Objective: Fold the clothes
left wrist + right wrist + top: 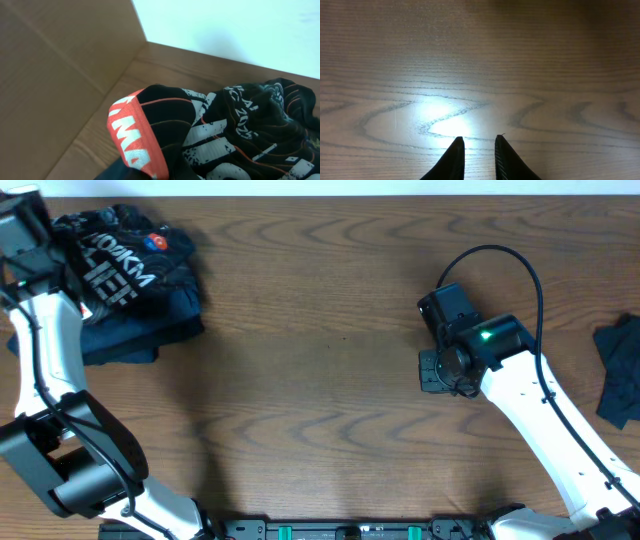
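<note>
Clothes (pixel 215 135) at left pincer (pixel 60 242) (crumpled)

My overhead camera looks straight down on the whole desk (pixel 320 330) from high above. My left wrist camera sits close against the black T-shirt (pixel 240 130), which the overhead shows at upper left. My right wrist camera faces bare desk from nearby, with my right tool (pixel 476 150) at the bottom edge.
</note>
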Tool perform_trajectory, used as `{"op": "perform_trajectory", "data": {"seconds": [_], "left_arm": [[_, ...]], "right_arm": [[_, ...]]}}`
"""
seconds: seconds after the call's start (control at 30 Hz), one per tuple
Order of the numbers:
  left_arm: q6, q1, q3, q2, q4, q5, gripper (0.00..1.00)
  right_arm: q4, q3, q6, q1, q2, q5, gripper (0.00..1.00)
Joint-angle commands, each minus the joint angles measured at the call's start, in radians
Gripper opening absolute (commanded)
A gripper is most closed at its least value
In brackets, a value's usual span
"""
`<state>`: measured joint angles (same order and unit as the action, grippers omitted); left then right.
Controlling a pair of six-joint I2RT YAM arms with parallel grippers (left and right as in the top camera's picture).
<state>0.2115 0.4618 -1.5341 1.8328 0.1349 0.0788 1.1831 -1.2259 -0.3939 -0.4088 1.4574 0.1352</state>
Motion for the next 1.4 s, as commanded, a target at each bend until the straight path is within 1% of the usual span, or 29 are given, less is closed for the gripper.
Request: {"op": "perform_trajectory", "data": {"seconds": [0.0, 0.03, 0.07, 0.1, 0.13, 0.23, 0.3, 0.33, 0.4, 0.5, 0.53, 0.57, 0.63, 0.67, 0.73, 0.87, 0.97, 1.03, 1.13, 1.2, 1.27, 1.3, 1.37], "left_arm": [[-0.037, 0.029, -0.033, 0.014, 0.003, -0.024, 0.26], [-0.037, 0.033, -0.033, 0.014, 0.006, -0.023, 0.45], [-0.037, 0.038, -0.033, 0.015, 0.010, -0.023, 0.69], [-0.037, 0.041, -0.033, 0.015, 0.013, -0.023, 0.94], [-0.038, 0.046, -0.033, 0.015, 0.013, -0.023, 0.98], [-0.044, 0.057, -0.034, 0.006, 0.020, -0.023, 0.98], [-0.075, 0.059, -0.034, -0.008, 0.029, -0.024, 0.98], [-0.088, 0.059, -0.034, -0.015, 0.035, -0.029, 0.98], [-0.109, 0.054, -0.034, -0.031, 0.048, -0.101, 0.98], [-0.132, 0.029, -0.034, -0.049, 0.070, -0.286, 0.98], [-0.151, 0.010, -0.034, -0.052, 0.082, -0.340, 0.98], [-0.160, -0.006, -0.034, -0.054, 0.090, -0.367, 0.98], [-0.165, -0.067, -0.034, -0.054, 0.124, -0.386, 0.98], [-0.165, -0.101, -0.034, -0.054, 0.143, -0.385, 0.98], [-0.164, -0.193, -0.034, -0.054, 0.199, -0.382, 0.98], [-0.164, -0.349, -0.034, -0.053, 0.302, -0.377, 0.98], [-0.166, -0.457, -0.034, -0.053, 0.413, -0.341, 0.98], [-0.196, -0.506, -0.034, -0.053, 0.508, -0.298, 0.98], [-0.218, -0.540, -0.034, -0.054, 0.656, -0.279, 0.98], [-0.218, -0.542, -0.034, -0.059, 0.758, -0.280, 0.98], [-0.218, -0.537, -0.034, -0.069, 0.862, -0.280, 0.98], [-0.218, -0.534, -0.034, -0.075, 0.913, -0.279, 0.98], [-0.218, -0.529, -0.034, -0.089, 0.994, -0.279, 0.98]], "right_arm": [[0.003, -0.002, 0.006, 0.009, -0.018, 0.018, 0.20], [0.004, -0.002, 0.006, 0.010, -0.018, 0.018, 0.20], [0.004, -0.002, 0.006, 0.010, -0.018, 0.018, 0.20], [0.004, -0.002, 0.006, 0.010, -0.018, 0.018, 0.20], [0.004, -0.002, 0.006, 0.010, -0.018, 0.018, 0.20], [0.003, -0.002, 0.006, 0.010, -0.018, 0.019, 0.20], [0.000, -0.002, 0.006, 0.010, -0.018, 0.019, 0.20], [-0.005, -0.002, 0.006, 0.010, -0.018, 0.019, 0.22], [-0.021, -0.002, 0.006, 0.010, -0.018, 0.019, 0.28], [-0.057, -0.002, 0.005, 0.009, -0.017, 0.016, 0.41], [-0.079, -0.002, 0.005, 0.009, -0.017, 0.011, 0.48], [-0.098, -0.002, 0.006, 0.009, -0.017, 0.005, 0.53], [-0.150, -0.002, 0.006, 0.009, -0.017, -0.019, 0.77], [-0.177, -0.002, 0.006, 0.009, -0.017, -0.031, 0.85], [-0.241, -0.002, 0.006, 0.009, -0.015, -0.039, 0.94], [-0.364, -0.002, 0.006, 0.029, 0.005, -0.035, 0.98], [-0.459, -0.002, 0.032, 0.087, 0.035, -0.038, 0.99], [-0.509, -0.002, 0.062, 0.147, 0.053, -0.072, 0.99], [-0.549, -0.002, 0.127, 0.260, 0.067, -0.175, 0.99], [-0.551, -0.002, 0.127, 0.328, 0.064, -0.177, 0.99], [-0.523, -0.002, 0.132, 0.390, 0.049, -0.178, 0.99], [-0.489, -0.002, 0.161, 0.421, 0.037, -0.177, 0.99], [-0.428, -0.002, 0.174, 0.470, 0.016, -0.178, 0.99]]}}
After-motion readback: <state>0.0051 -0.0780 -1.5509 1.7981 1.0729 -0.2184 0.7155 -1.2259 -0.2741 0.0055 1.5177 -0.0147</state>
